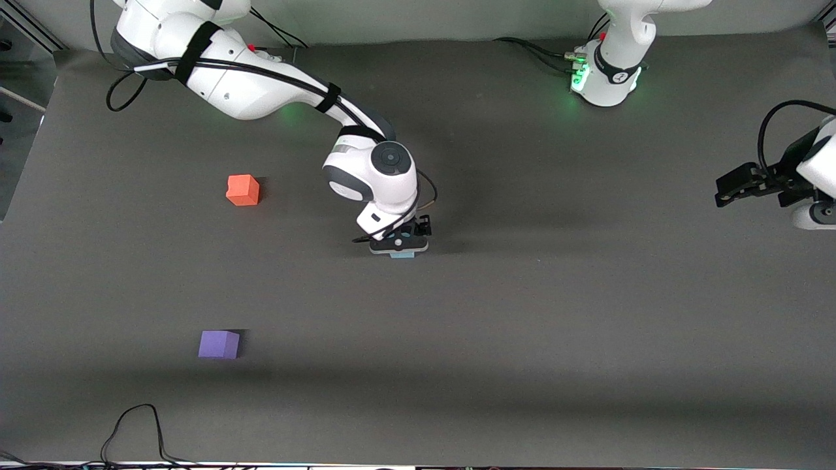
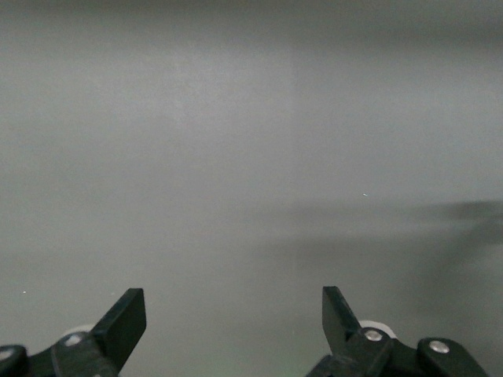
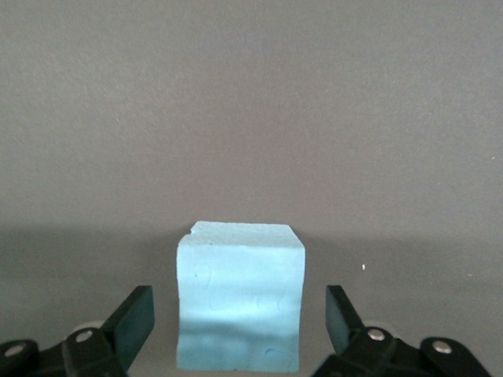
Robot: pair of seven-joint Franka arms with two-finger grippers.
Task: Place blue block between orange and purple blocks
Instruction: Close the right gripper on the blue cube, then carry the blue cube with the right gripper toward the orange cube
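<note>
The light blue block point(image 3: 240, 294) sits on the mat mid-table, mostly hidden under my right hand in the front view, with only a sliver showing point(image 1: 402, 255). My right gripper point(image 1: 400, 249) is down around it, open, with a finger on each side and a gap to each point(image 3: 240, 318). The orange block point(image 1: 243, 190) lies toward the right arm's end of the table. The purple block point(image 1: 219, 344) lies nearer the front camera than the orange one. My left gripper point(image 1: 735, 186) waits open and empty over its own end of the table point(image 2: 234, 318).
A dark grey mat point(image 1: 522, 313) covers the table. A loose black cable point(image 1: 140, 424) loops at the table edge nearest the front camera. Cables run by the left arm's base point(image 1: 610, 72).
</note>
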